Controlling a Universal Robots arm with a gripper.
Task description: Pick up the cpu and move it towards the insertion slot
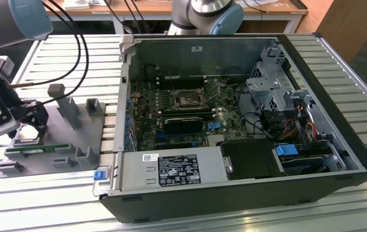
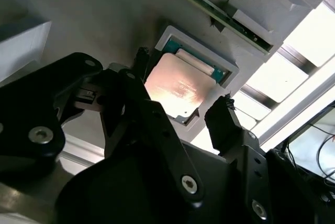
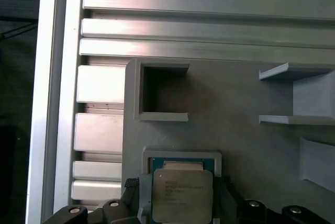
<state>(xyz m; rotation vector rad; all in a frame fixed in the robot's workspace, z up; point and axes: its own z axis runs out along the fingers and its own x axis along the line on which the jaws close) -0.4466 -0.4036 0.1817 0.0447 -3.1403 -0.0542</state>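
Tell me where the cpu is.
The cpu lies in its grey holder on the fixture plate at the exterior view's left, outside the computer case, flanked by the open gripper.

cpu (image 3: 182,196): silvery top with faint dark print, teal-green rim. Holder block (image 1: 73,140): matte grey. Hand (image 1: 30,126): black. Counter (image 1: 61,193): pale silver slats, dark gaps between. Computer case (image 1: 235,193): black shell, grey metal inside. Insertion slot (image 1: 188,99): dark, shiny frame. Memory stick (image 1: 35,149): green. Clips (image 1: 287,151): blue.
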